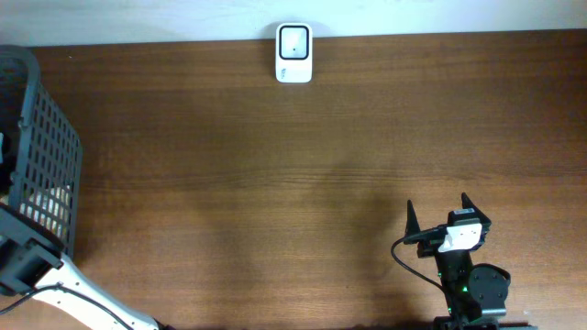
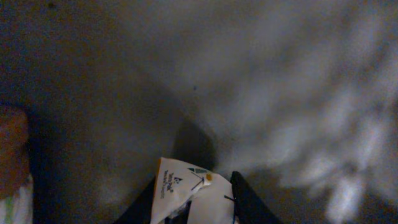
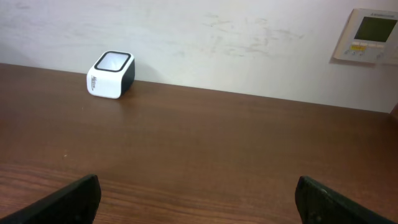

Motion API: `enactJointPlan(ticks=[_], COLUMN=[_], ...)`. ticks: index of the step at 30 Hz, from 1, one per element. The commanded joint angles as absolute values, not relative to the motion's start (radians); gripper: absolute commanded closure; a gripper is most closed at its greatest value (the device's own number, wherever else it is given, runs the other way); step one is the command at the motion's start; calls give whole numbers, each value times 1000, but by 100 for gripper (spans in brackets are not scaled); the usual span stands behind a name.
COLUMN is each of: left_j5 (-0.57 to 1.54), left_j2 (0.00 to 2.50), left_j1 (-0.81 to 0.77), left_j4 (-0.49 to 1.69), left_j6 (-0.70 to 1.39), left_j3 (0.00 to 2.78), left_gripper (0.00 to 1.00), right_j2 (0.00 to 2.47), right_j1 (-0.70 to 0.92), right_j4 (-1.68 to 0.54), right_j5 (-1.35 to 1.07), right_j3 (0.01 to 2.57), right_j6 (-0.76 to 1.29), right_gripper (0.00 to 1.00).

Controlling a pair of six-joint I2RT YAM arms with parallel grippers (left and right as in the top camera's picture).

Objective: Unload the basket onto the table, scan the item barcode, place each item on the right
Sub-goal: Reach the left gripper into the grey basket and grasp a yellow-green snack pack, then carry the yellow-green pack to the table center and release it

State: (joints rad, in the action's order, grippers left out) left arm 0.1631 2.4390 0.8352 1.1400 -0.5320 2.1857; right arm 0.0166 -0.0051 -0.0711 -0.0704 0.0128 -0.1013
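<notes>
In the dim left wrist view, a white carton item with small print and a folded top corner sits between the two black fingers of my left gripper. Both fingers press against its sides. No barcode shows on the visible faces. From overhead the left arm reaches into the basket, which hides its gripper and the item. The white scanner stands at the table's far edge and also appears far left in the right wrist view as the scanner. My right gripper rests open and empty near the front right.
A dark mesh basket stands at the table's left edge. Something brownish lies at the left inside it. A wall panel hangs behind the table at the right.
</notes>
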Motion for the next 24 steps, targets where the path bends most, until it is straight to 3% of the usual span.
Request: enactJointPlan(ticks=[1,12,16,20,24], left_j5=[226,519,699,764,759], left_j2=[2457,2413,2280,2219,2222], left_j1=[838,838,807,649,376], left_j4=[1210,1476,1483,1547,1643], left_j6=[-471,-342,-340,-340,-341], left_j3=[2410,3141,3139,3139,3094], left_gripper=[100,100,100,100,100], right_j2=[13,13,13,13,13], right_j1=[-7,-7,-7,-7,-7], right_j4=[-72,-72,-72,-72,-72], right_j5=[-75,-75,-75,-75,-75], right_j3=[6,6,6,6,6], right_j6=[-97,-97,-97,-97,-97], right_gripper=[1,1,1,1,1])
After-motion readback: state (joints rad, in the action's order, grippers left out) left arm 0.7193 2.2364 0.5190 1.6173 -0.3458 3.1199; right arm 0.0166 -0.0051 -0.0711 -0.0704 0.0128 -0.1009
